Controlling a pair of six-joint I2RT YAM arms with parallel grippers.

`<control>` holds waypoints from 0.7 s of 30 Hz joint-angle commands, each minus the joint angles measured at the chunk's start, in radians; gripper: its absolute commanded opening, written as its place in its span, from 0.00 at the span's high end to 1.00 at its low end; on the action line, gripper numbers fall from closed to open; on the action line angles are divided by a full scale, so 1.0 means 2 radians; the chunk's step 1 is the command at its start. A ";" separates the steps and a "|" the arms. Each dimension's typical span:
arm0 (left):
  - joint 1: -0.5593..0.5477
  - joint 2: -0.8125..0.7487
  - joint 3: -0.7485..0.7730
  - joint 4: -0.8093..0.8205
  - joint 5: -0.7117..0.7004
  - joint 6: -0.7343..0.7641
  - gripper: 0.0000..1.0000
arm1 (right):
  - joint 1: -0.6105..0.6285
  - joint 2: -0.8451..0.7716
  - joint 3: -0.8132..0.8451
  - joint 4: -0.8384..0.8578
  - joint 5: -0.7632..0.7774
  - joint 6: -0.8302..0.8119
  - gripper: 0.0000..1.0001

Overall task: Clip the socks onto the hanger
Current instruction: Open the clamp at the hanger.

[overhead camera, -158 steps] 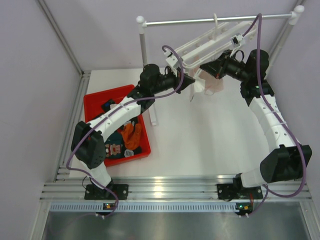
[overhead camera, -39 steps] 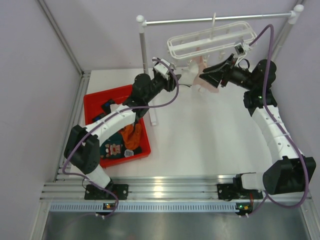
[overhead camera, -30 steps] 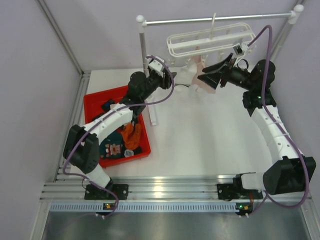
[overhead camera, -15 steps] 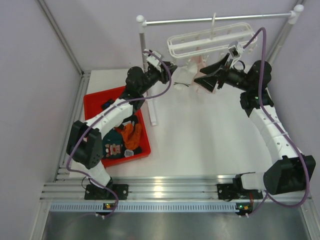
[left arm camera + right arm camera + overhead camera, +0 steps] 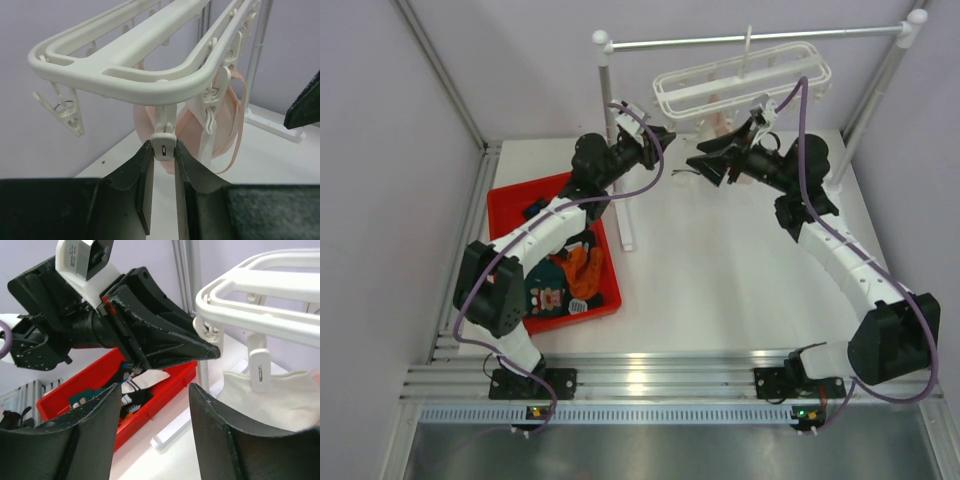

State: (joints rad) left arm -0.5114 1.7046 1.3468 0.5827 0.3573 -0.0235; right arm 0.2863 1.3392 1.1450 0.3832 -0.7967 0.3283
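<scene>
The white hanger (image 5: pixel 740 80) hangs by its hook from the rail. My left gripper (image 5: pixel 665 137) reaches up to the hanger's left end. In the left wrist view its jaws (image 5: pixel 163 150) pinch one dangling white clip (image 5: pixel 163 145) from both sides. A pale pink sock (image 5: pixel 220 125) hangs clipped just behind it. My right gripper (image 5: pixel 705 165) stands open and empty beside the left one, and in its wrist view (image 5: pixel 155 390) a whitish clipped sock (image 5: pixel 270 400) shows to the right. Several more socks (image 5: pixel 555 280) lie in the red bin (image 5: pixel 535 188).
The metal rail (image 5: pixel 750 40) spans two white posts. The left post (image 5: pixel 615 150) stands with its foot right beside the red bin. Other clips (image 5: pixel 67 112) dangle along the hanger's frame. White tabletop lies under both arms.
My right gripper has drawn away from the hung sock and swung left toward the left gripper. The left gripper's jaws now pinch the clip. The hanger hangs level again.
</scene>
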 commanded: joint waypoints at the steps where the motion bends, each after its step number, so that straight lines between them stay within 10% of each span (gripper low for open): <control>1: 0.002 -0.029 0.007 0.021 0.018 0.007 0.89 | 0.016 0.011 0.004 0.088 0.043 -0.015 0.45; 7: 0.002 -0.039 0.006 0.006 0.031 0.022 0.90 | 0.040 0.032 -0.003 0.150 0.079 -0.031 0.57; 21: 0.000 -0.052 -0.002 -0.006 0.047 0.038 0.90 | 0.069 0.061 0.007 0.198 0.116 -0.054 0.51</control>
State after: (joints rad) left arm -0.5114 1.6577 1.3464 0.5529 0.4217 0.0299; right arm 0.4004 1.4567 1.1366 0.6727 -0.5846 0.2504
